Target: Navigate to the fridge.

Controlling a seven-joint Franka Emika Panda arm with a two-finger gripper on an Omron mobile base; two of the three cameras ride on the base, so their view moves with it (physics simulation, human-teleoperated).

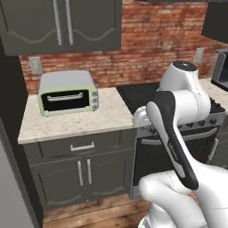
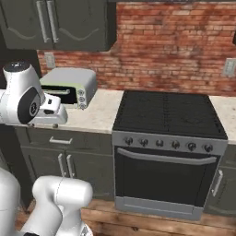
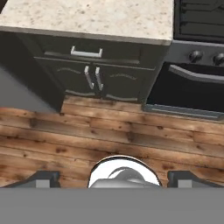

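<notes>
Speckled pale stone desk (image 1: pixel 71 122) ran along a red brick wall (image 1: pixel 151 40), and a pale-green toaster oven (image 1: pixel 67 92) sat at its back edge, nearer the left end. At the desk's right end a black stove (image 2: pixel 168 113) butted straight up against it, with a row of knobs and a dark oven door below. Dark grey-green upper cabinets (image 1: pixel 62 24) hung over the toaster oven. Under the desk were a drawer (image 3: pixel 86 52) and a pair of doors with slim silver handles. Warm wooden floor (image 3: pixel 109 127) planks stretched out in front.

In the hand view the fingers (image 3: pixel 43 178) stood wide apart, nothing between them, pointing down over the floor.

And the fridge (image 1: pixel 8 187)? Only a flat light-grey sliver at the far lower left of the left base view, past the dark panel closing off the desk's left end; I couldn't tell its doors or handles. In the hand view the same grey surface (image 3: pixel 19 89) lay up and to the left of the fingers, well apart from them, floorboards between.
</notes>
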